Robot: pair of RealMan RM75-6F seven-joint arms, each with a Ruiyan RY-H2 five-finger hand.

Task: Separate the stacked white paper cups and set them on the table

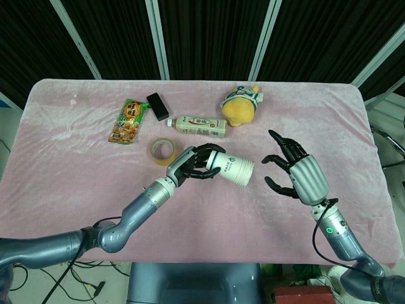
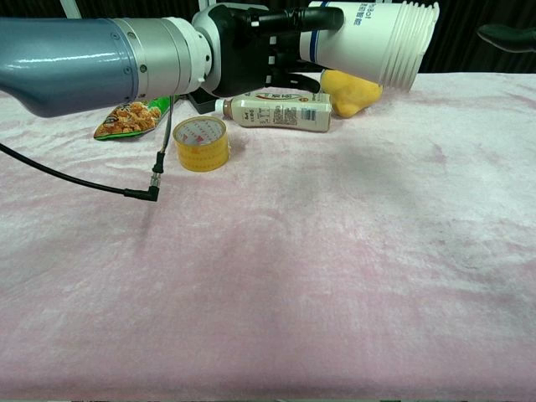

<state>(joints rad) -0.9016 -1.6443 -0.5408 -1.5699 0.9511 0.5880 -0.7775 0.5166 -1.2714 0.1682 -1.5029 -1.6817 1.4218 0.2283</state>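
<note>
My left hand (image 1: 195, 163) grips a stack of white paper cups (image 1: 233, 168) around its base, holding it on its side above the table with the rims pointing right. In the chest view the stack of cups (image 2: 373, 38) shows several nested rims, and the left hand (image 2: 251, 46) wraps its closed end. My right hand (image 1: 297, 170) hovers a short way right of the rims, fingers spread and empty, not touching the cups. Only a dark fingertip (image 2: 507, 35) of it shows in the chest view.
On the pink tablecloth (image 1: 76, 158) lie a yellow tape roll (image 1: 162, 151), a snack packet (image 1: 129, 121), a black block (image 1: 157, 106), a drink bottle (image 1: 201, 126) and a yellow plush toy (image 1: 240, 106). A cable (image 2: 100, 184) hangs from the left arm.
</note>
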